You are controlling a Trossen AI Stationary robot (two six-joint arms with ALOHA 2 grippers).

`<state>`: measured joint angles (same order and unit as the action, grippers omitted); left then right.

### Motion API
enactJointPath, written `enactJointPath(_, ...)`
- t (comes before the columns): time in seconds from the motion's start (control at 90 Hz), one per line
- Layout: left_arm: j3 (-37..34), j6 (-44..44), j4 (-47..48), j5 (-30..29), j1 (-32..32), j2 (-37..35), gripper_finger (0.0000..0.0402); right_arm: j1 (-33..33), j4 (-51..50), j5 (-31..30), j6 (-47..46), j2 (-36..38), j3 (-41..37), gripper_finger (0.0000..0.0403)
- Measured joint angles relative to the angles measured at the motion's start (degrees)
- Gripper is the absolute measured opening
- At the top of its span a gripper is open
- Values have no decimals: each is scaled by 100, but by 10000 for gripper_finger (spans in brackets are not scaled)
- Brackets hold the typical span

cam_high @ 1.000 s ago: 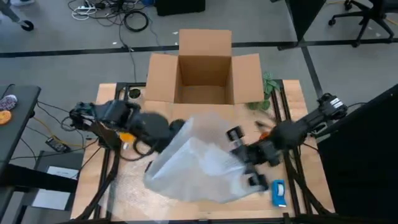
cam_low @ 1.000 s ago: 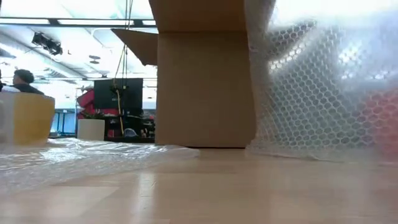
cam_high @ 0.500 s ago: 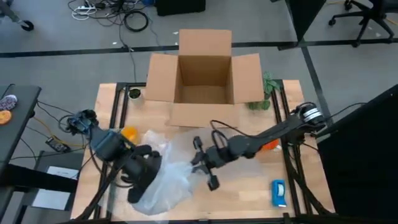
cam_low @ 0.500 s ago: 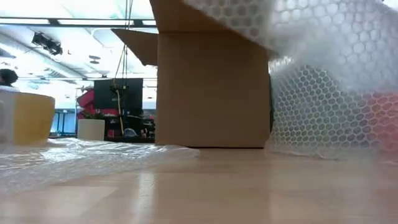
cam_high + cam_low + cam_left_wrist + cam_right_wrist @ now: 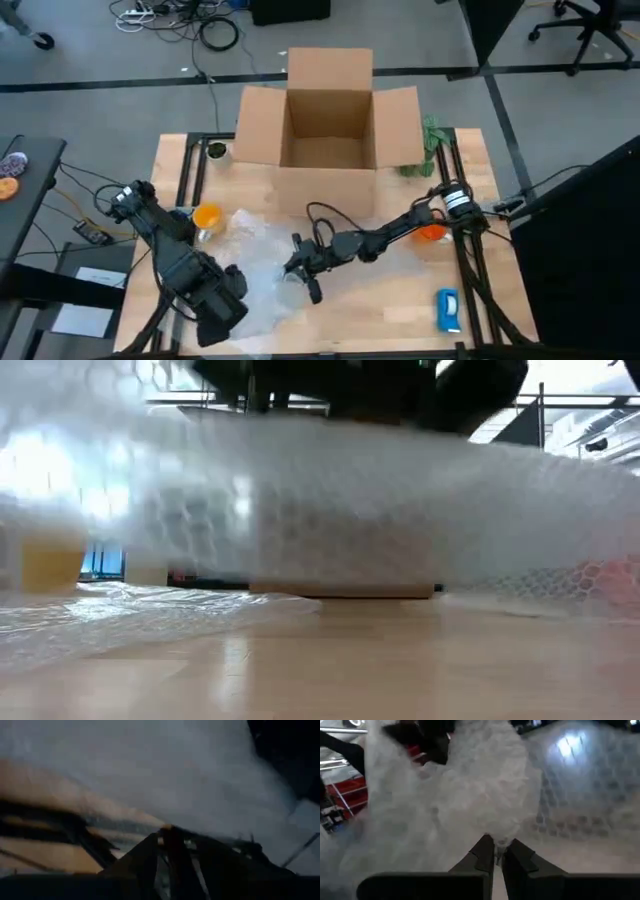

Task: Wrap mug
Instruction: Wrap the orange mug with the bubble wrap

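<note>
While the right arm reaches into the middle of the table, a crumpled sheet of clear bubble wrap (image 5: 262, 272) lies spread over the light wooden table top (image 5: 380, 305). Far left, the left arm bends down toward the near-left edge, and the left gripper (image 5: 222, 312) sits on the sheet's near corner; can't tell if its jaws are open or closed, the wrist view is mostly blurred wrap. Just beyond that arm there's a small round orange-yellow cup thing (image 5: 207, 216) at the edge of the wrap. Middle of the table, the right arm stretches out low and nearly flat from the right side, and the right gripper (image 5: 299, 277) has its 2 dark fingers (image 5: 485, 852) pinched almost together on a bunched fold of the hex-patterned wrap. Behind all that an open brown cardboard box (image 5: 328, 120) stands with its flaps splayed. To the right, the mug (image 5: 432, 233), small, rounded and bright orange, sits uncovered by the right arm's elbow, well apart from the wrap. Near-right corner has a flat blue-and-white object (image 5: 447, 309).
</note>
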<state>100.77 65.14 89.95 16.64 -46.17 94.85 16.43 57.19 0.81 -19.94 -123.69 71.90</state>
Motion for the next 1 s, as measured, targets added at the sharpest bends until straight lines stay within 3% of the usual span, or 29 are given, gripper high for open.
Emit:
enactJointPath(0.356,-74,27,7,-26,-120,-67,121,-51,-48,-87,15,-369,0,0)
enactJointPath(0.411,-74,-291,5,-536,-113,-102,121,-59,-41,-79,110,-369,2,0)
enactJointPath(0.511,-74,-888,-156,-2369,-96,-120,122,-123,26,-66,201,-358,2,0)
enactJointPath(0.567,-74,-1186,-271,-3018,-101,-120,123,-164,-63,-81,212,-300,0,0)
enactJointPath(0.644,-74,-1345,-421,-3565,-115,-120,129,-197,-105,-162,378,-135,0,0)
enactJointPath(0.822,-72,-1334,-742,-4182,-195,-120,160,-174,-460,-287,1134,523,1,0)
enactJointPath(1.0,-72,-1705,-1487,-5691,-558,-116,201,-14,-1274,-867,1805,1117,2,0)
